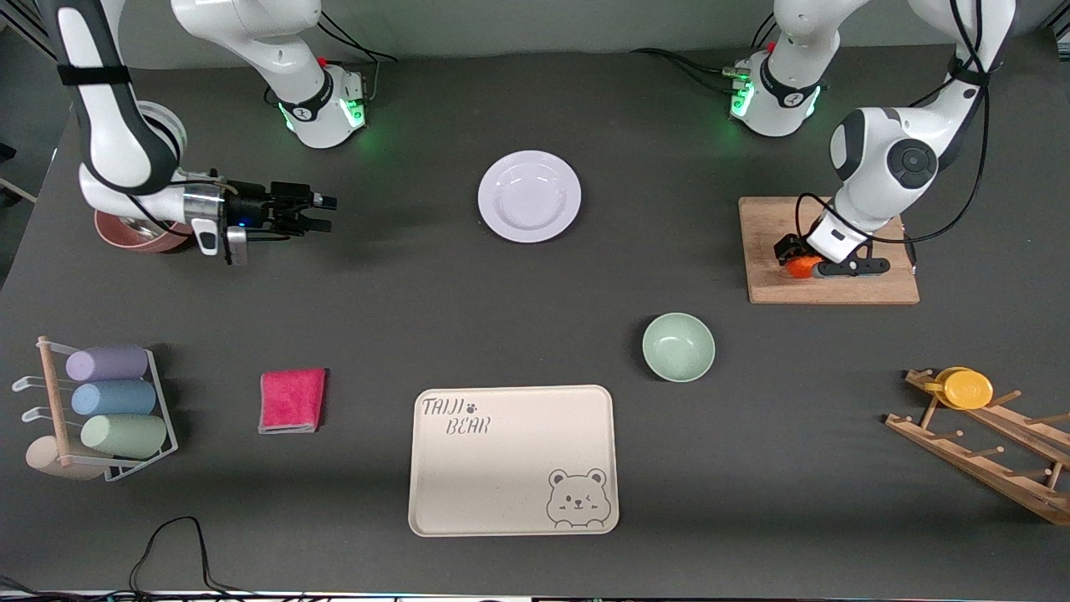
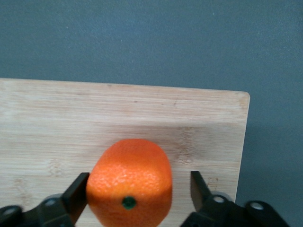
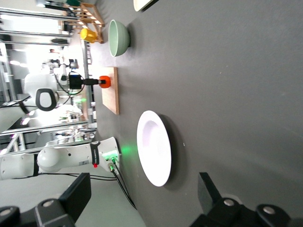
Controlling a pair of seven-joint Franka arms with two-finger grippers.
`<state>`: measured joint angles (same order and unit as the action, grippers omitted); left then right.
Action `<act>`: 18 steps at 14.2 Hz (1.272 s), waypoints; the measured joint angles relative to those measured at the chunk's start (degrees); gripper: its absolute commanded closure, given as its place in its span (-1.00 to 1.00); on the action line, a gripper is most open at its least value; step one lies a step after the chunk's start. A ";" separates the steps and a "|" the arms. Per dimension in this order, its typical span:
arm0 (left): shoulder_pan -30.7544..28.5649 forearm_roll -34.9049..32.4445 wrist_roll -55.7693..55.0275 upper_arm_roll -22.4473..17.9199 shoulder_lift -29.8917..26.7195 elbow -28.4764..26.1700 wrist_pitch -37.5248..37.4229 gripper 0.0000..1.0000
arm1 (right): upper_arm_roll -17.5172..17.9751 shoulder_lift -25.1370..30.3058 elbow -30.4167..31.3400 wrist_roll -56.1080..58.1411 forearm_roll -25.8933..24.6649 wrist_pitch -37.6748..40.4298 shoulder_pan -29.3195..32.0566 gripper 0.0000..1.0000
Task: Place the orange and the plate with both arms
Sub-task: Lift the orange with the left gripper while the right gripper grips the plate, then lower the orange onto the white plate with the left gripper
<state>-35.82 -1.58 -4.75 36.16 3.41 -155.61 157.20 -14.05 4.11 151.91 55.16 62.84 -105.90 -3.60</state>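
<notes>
The small bright-orange fruit, the orange (image 2: pixel 129 189), sits on a pale bamboo cutting board (image 1: pixel 832 284) on the dark grey table (image 1: pixel 418 301). The left gripper (image 2: pixel 137 194) brackets it, fingers (image 2: pixel 75 196) parted, one touching its skin. The lavender-white round plate (image 1: pixel 529 196) lies mid-table. The right gripper (image 1: pixel 313 211) moves, spread wide, holding nothing.

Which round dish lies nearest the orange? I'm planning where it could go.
The mint-green bowl lies nearest the orange; the lavender-white plate sits toward the table's middle.
</notes>
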 measured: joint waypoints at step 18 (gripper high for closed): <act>42.89 11.32 -48.52 5.16 -6.87 35.31 -40.14 1.00 | 1.20 -21.73 4.96 29.33 19.87 1.17 -6.07 -0.86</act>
<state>7.07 9.74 -53.27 41.32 -3.46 -120.29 117.06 -12.85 -17.61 156.87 84.49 82.71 -104.73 -9.67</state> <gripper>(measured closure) 0.308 0.004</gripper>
